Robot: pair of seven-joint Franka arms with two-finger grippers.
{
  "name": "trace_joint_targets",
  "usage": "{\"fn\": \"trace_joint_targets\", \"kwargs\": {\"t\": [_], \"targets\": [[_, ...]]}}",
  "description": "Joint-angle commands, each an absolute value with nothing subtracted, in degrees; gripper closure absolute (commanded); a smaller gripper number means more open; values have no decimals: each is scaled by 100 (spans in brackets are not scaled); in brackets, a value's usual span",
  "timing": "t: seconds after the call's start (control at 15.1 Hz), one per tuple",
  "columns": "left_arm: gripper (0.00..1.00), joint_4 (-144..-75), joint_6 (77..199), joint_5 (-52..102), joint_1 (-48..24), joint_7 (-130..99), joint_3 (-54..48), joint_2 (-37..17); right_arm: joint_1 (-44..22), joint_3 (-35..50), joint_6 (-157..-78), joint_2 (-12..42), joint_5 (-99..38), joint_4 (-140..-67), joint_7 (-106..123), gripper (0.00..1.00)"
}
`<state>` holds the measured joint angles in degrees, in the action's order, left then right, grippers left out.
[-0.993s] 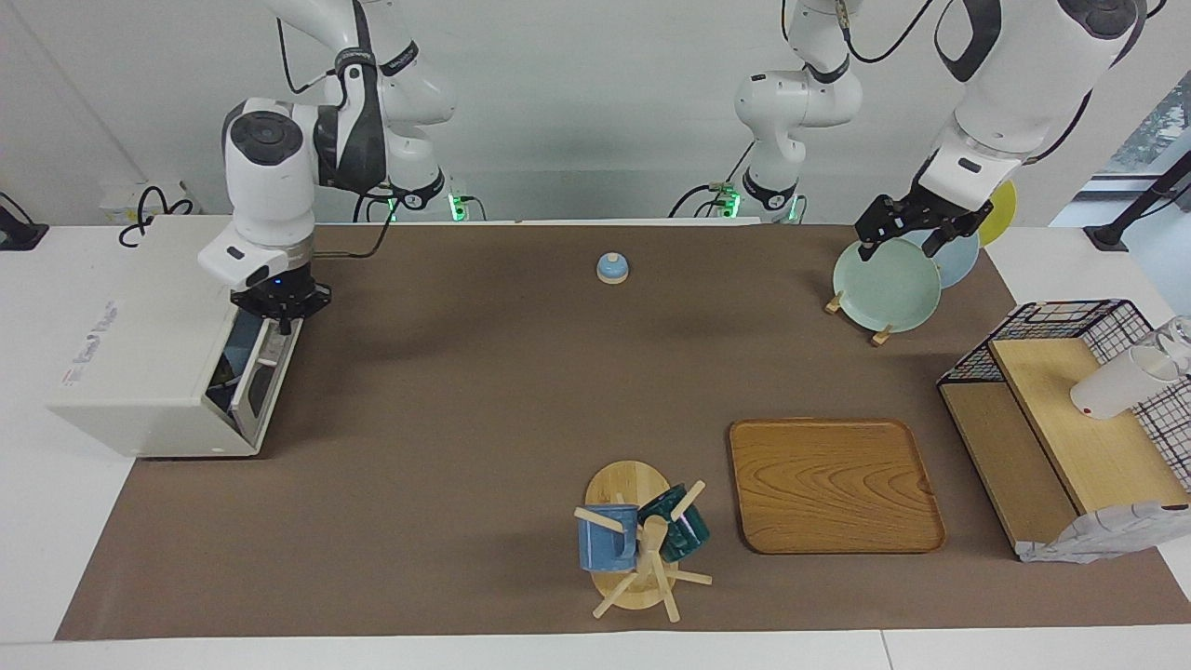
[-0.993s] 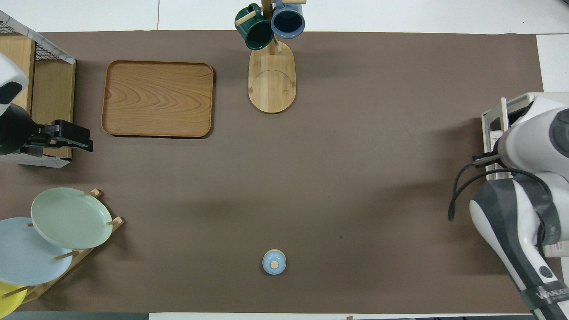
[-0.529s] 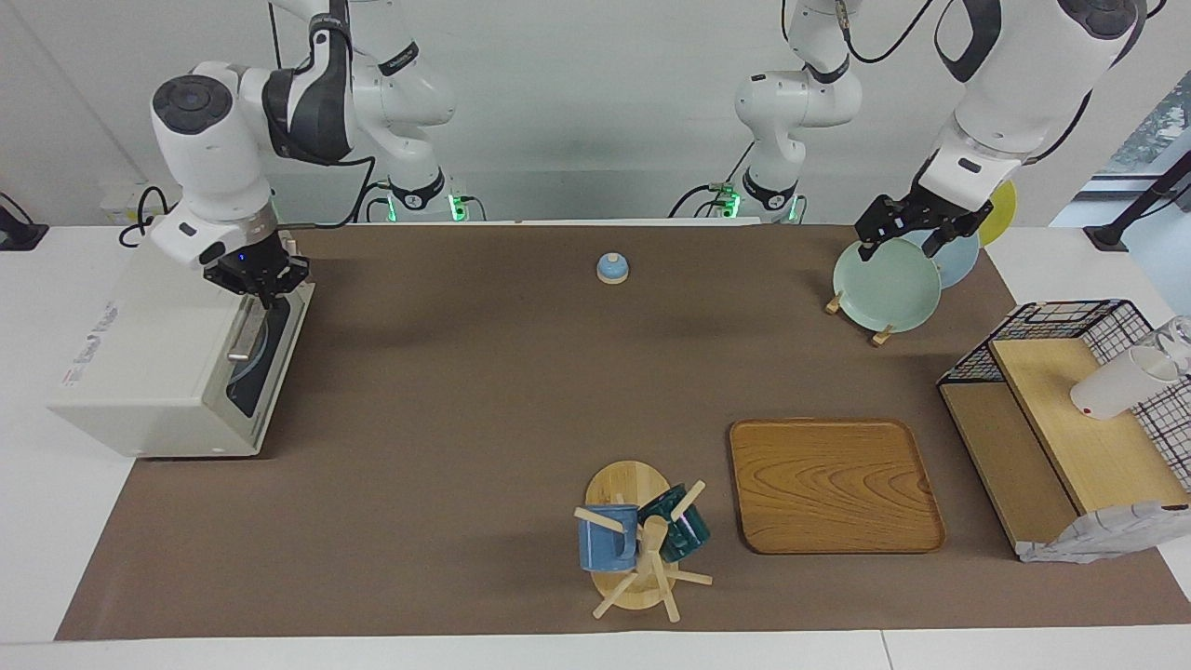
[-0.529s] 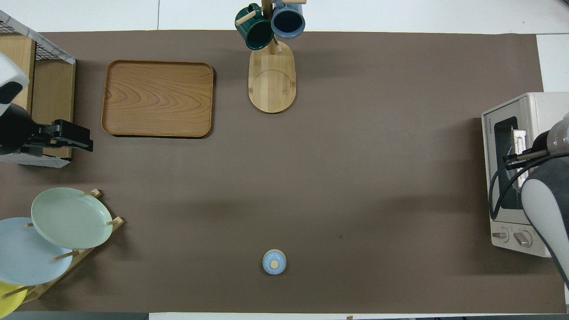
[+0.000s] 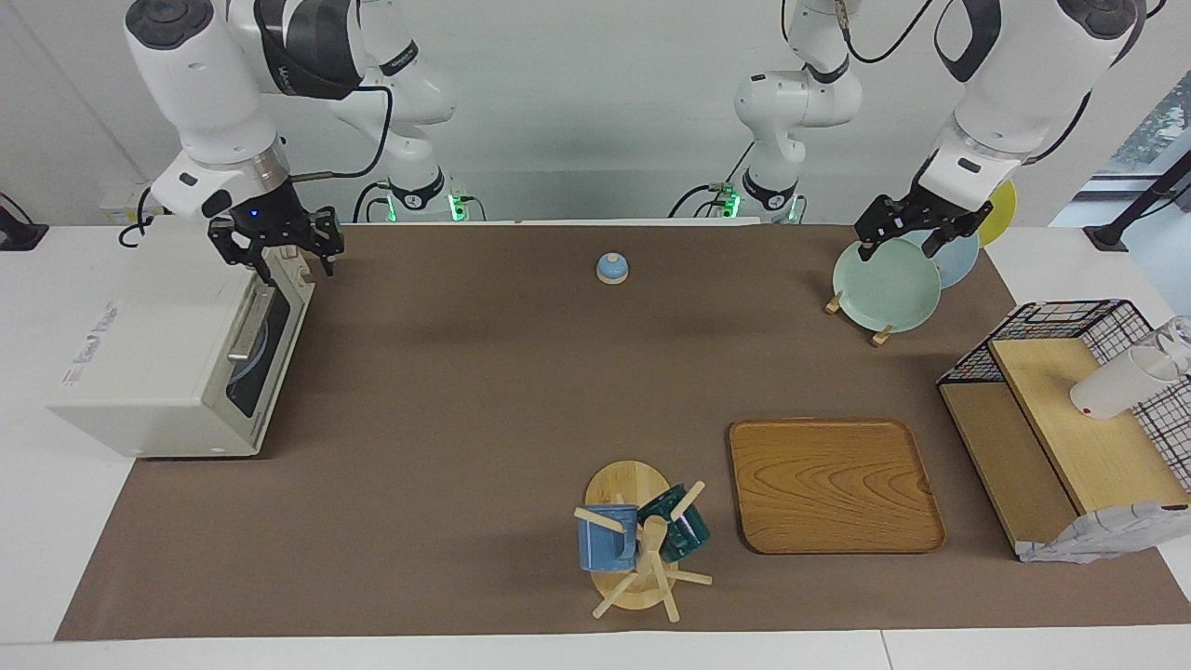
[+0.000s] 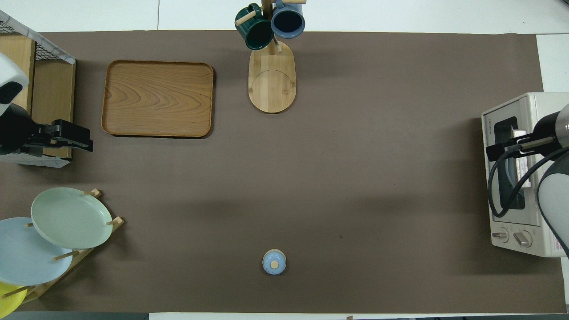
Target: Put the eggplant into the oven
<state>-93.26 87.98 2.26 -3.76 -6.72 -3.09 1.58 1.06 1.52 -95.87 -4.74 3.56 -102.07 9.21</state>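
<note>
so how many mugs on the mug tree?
2: a blue mug and a dark green mug, hanging side by side on the wooden tree, beside the tray. None seems hidden.

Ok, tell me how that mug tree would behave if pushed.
Probably top-heavy: the blue mug and green mug hang on pegs of the mug tree, so it may tip. Its flat wooden base likely slides stiffly. The mugs could slip off.

The oven door's dark glass hides its inside; the picture's edge cuts off the yellow plate.
</note>
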Motion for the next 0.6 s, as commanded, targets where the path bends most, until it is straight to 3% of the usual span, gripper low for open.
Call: {"fn": "trace_joint_targets", "kwargs": {"t": [0.0,0.53], "targets": [[0,-9290,8745,114,-316,-659,-360,158,114,158,-9054,-106,141,-9458,747,0],[0,-9290,8745,114,-316,-659,-360,158,-519,-299,-8912,-158,158,-9413,563,0]]}}
